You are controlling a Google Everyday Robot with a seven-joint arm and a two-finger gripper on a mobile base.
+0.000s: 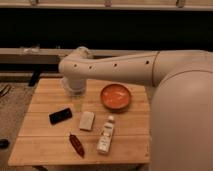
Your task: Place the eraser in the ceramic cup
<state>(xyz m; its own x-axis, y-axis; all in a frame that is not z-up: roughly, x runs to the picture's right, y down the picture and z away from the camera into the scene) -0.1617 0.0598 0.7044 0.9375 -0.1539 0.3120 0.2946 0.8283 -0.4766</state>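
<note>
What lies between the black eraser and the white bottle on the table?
In the camera view, the tan block lies between the eraser and the bottle, apart from both. The gripper hangs over the far left part of the table.

- Wooden table [45,145]: carries six items.
- Orange bowl [116,96]: rear right.
- Eraser [60,115]: front-left of the bowl.
- Tan block [86,120], white bottle [106,135]: in front of the bowl.
- Red chili item [76,144]: farthest forward of the bowl.
- Gripper [75,90]: high over the table, left of the bowl.
</note>
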